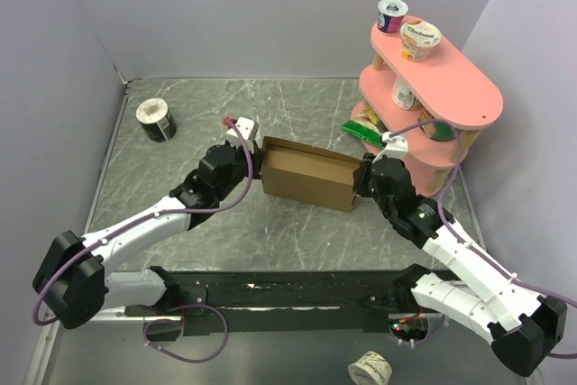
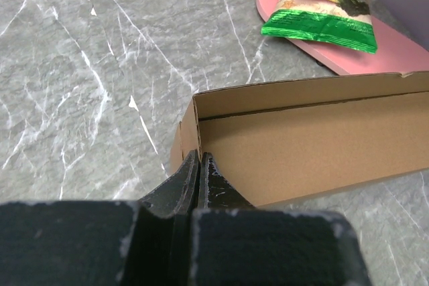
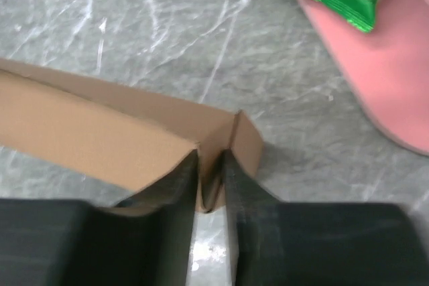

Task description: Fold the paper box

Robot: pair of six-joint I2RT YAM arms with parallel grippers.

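The paper box (image 1: 306,178) is a shallow brown cardboard box held up over the middle of the table, its top open. My left gripper (image 1: 257,161) is at its left end. In the left wrist view the left gripper (image 2: 199,163) is shut on the thin end wall of the box (image 2: 301,138). My right gripper (image 1: 362,179) is at the right end. In the right wrist view the right gripper (image 3: 211,165) stands a little open, straddling the end wall of the box (image 3: 87,138), with table showing between the fingers.
A pink three-tier shelf (image 1: 451,87) stands at the back right, with yogurt cups (image 1: 420,40) on top and a green snack bag (image 1: 365,131) on its lower tier, close behind the right gripper. A small cup (image 1: 156,119) stands at the back left. Grey walls enclose the table.
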